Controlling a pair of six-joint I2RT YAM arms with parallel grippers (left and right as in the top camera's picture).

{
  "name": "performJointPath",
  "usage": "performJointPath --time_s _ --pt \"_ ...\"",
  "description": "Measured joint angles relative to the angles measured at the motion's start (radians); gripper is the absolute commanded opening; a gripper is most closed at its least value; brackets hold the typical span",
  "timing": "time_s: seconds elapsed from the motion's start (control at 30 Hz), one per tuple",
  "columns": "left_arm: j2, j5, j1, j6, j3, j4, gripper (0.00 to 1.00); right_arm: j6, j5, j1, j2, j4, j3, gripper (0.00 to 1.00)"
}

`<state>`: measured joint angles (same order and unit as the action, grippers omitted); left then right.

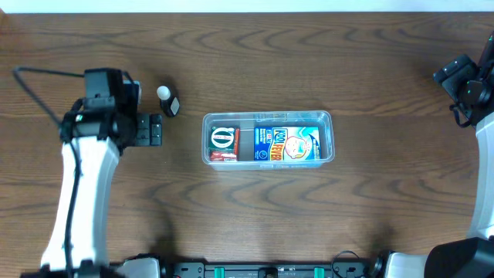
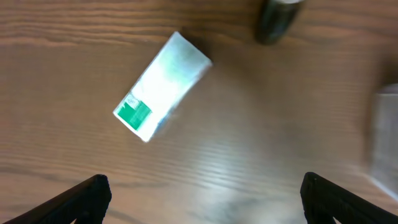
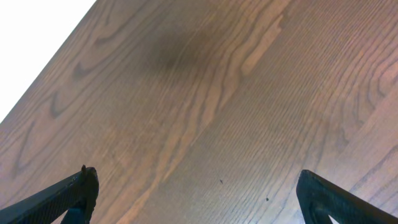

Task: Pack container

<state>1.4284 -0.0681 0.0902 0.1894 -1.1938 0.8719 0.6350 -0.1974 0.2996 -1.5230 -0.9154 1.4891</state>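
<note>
The clear plastic container (image 1: 266, 116) lies in the middle of the table. It holds a blue and white packet (image 1: 287, 144), a dark green packet with a round logo (image 1: 222, 138) and a red item (image 1: 224, 155). My left gripper (image 1: 147, 130) is open and empty to the left of the container. In the left wrist view its fingers (image 2: 205, 199) hang over bare wood, below a white box with a green label (image 2: 163, 87). My right gripper (image 1: 457, 79) is open and empty at the far right, with its fingers (image 3: 199, 199) above bare table.
A small dark bottle with a white cap (image 1: 167, 101) stands just beyond the left gripper and shows blurred in the left wrist view (image 2: 277, 18). The container's blurred edge (image 2: 387, 137) is at that view's right side. The table's far edge (image 3: 37, 62) is near the right gripper.
</note>
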Motion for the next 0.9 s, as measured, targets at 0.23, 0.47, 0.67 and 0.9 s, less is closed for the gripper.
performJointPath --time_s 0.23,0.47,0.67,0.9 --pt "0.162 -0.055 0.015 0.168 0.000 -0.122 0.98 0.000 0.000 0.000 0.000 0.000 0.000 0.99" --pt "0.195 -0.065 0.108 0.256 0.000 -0.225 0.98 0.000 0.000 0.000 0.000 0.000 0.000 0.99" --pt "0.195 0.024 0.227 0.299 0.000 -0.224 0.98 0.000 0.000 0.000 0.000 0.000 0.000 0.99" --pt "0.206 0.155 0.267 0.422 0.000 -0.209 0.98 0.000 0.000 0.000 0.000 0.000 0.000 0.99"
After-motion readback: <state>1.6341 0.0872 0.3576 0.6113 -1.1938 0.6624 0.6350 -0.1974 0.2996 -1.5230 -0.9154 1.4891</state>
